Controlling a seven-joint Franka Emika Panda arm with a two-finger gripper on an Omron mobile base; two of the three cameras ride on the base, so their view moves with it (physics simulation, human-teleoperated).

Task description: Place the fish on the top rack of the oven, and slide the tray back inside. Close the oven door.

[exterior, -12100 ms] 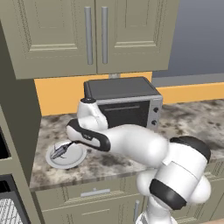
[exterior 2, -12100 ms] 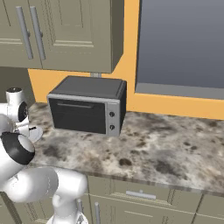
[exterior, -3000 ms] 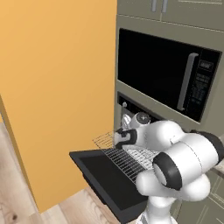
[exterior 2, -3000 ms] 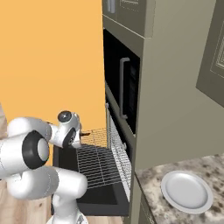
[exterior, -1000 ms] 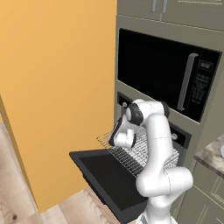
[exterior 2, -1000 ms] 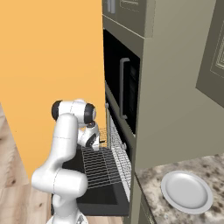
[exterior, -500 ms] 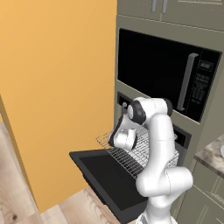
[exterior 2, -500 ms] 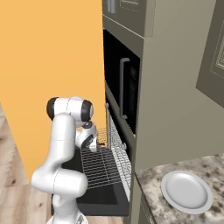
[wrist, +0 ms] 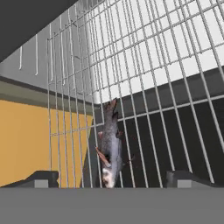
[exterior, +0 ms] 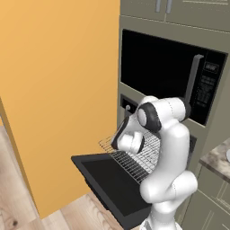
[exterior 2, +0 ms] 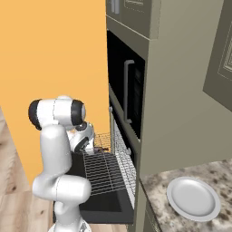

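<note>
End effector has released since a second ago; jaws now spread wide. Fish lies free on top rack, just below the middle of the hand view, long axis 12-to-6. You push rack in next.

White Franka-type arm, glossy rounded shells stacked in thick cylindrical links. Dark grey to black rings at the joints; a big black round cap on the shoulder-like joint in the right base view, another dark band beside it. Wrist section white with a dark collar. Lower body a bulbous white link on a narrower white column. Tool: two small dark grey finger tips, blocky with sloped tops, one at each side of the hand view. No cables, screws or markings can be made out. Surfaces smooth, rendered, with a soft shine.
</note>
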